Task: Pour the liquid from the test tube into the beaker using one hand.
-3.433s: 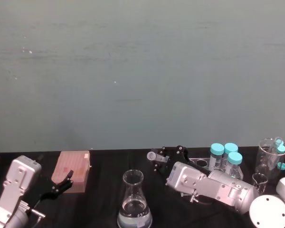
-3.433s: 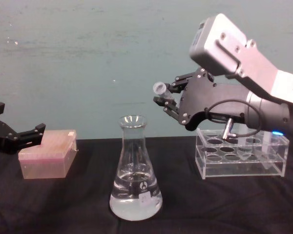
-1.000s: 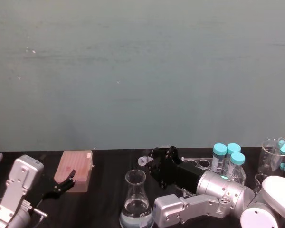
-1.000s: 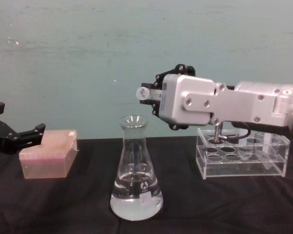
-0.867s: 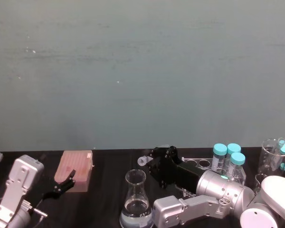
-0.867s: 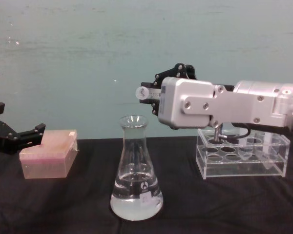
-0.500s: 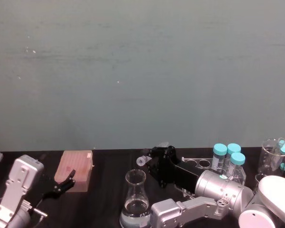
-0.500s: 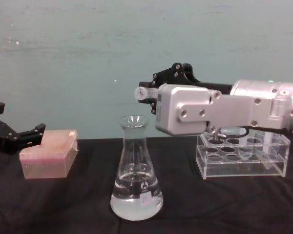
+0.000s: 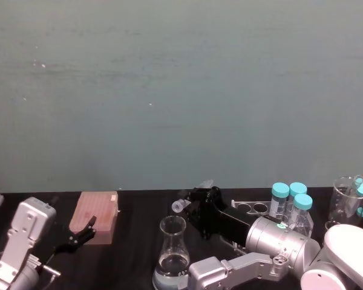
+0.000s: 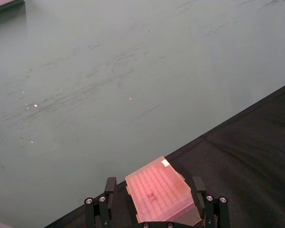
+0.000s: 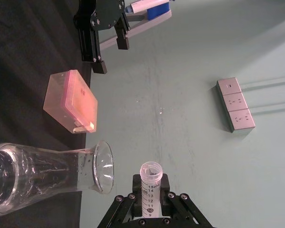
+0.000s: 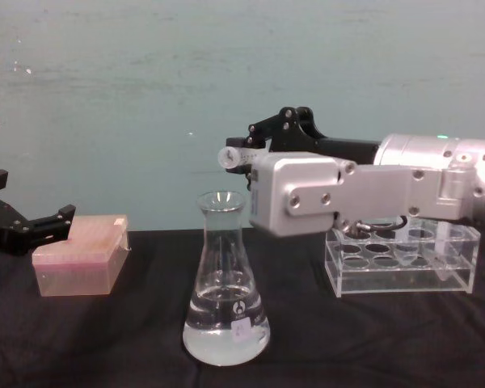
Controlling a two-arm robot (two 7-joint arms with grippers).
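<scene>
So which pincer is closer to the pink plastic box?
Left. The left pincer sits beside the translucent pink plastic box; the right pincer is far away, holding a small clear tube above the tall glass flask.

R arm (image 12: 404, 182) comes in from the right, forearm approx. level in chest view, silver wrist block turned toward the front. R gripper (image 12: 244, 151) points to robot's left, raised off the table. Its black fingers (image 12: 268, 133) are clamped on the test tube (image 12: 229, 156), held nearly horiz. L arm (image 9: 21, 241) sits parked low at far left, bent. L gripper (image 9: 83, 231) is low, jaws spread wide.
</scene>
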